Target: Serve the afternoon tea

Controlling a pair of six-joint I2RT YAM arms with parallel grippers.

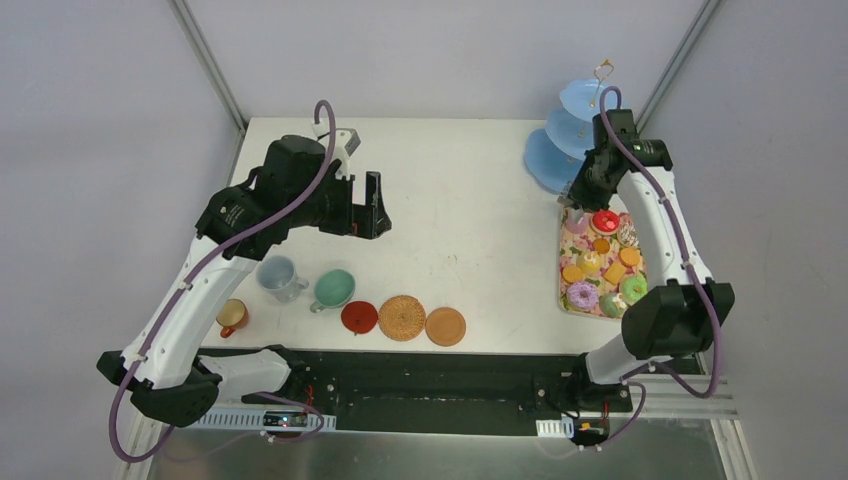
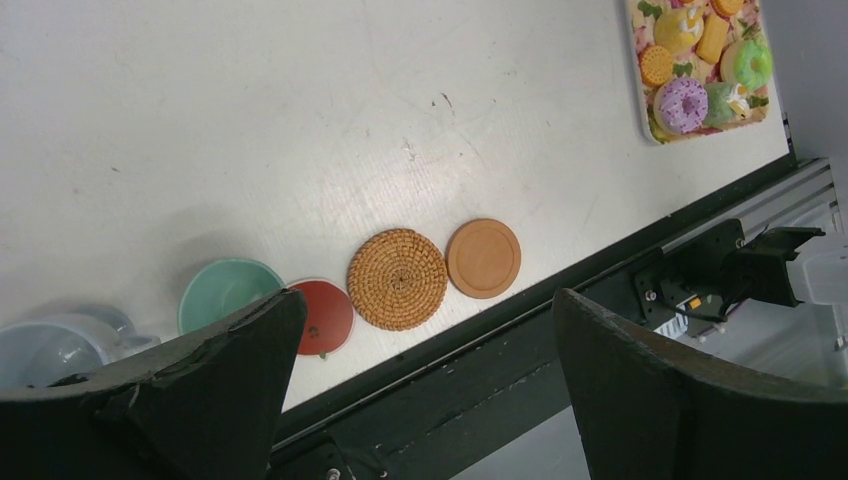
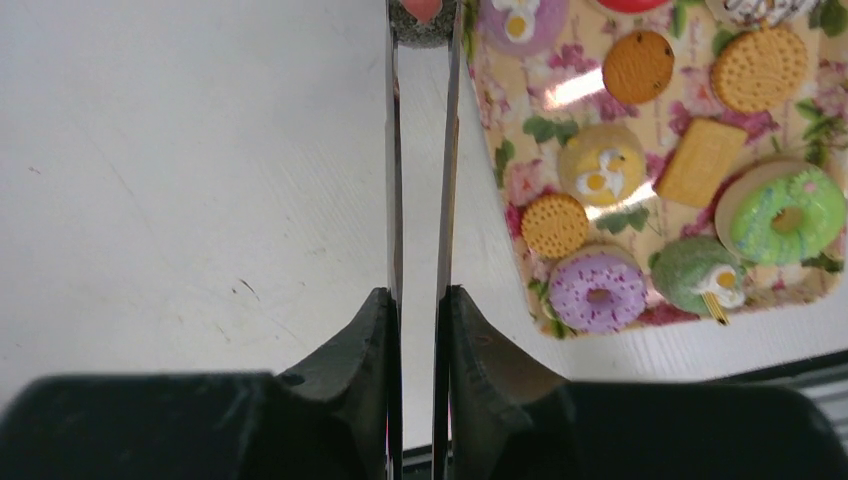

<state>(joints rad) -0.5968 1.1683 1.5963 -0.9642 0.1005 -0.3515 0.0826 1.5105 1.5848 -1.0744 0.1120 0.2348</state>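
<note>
Right tool (image 3: 418, 296) is clamped narrow on the long metal tongs (image 3: 392, 150). The tong tips pinch a small pink-topped pastry (image 3: 422, 18) at the far-left corner of the floral tray (image 3: 520, 180), over the rim. I can't tell if it's lifted clear.

Left tool (image 1: 362, 212) is wide, holds nothing and hovers well left of the tray.

The light-blue three-tier stand (image 1: 548, 160) is just beyond the tray's far end. The orange cup (image 1: 232, 316), grey-blue cup (image 1: 278, 276), mint cup (image 1: 333, 289) and the red (image 1: 359, 316), woven (image 1: 402, 317) and tan (image 1: 445, 326) coasters sit well left of the tray, toward the near edge.

My read: the step is tonging the pastry from tray to stand.
- Hold the squeeze steady. The grip is at the tips only, so any slack likely drops it.
- Raise it clear of the tray rim before moving sideways.
- Come at a tier from its open side, since the upper tiers overhang.
- Set it down flat, then ease the tongs and back out straight.
- Go slow. The long tongs will amplify wrist wobble.
</note>
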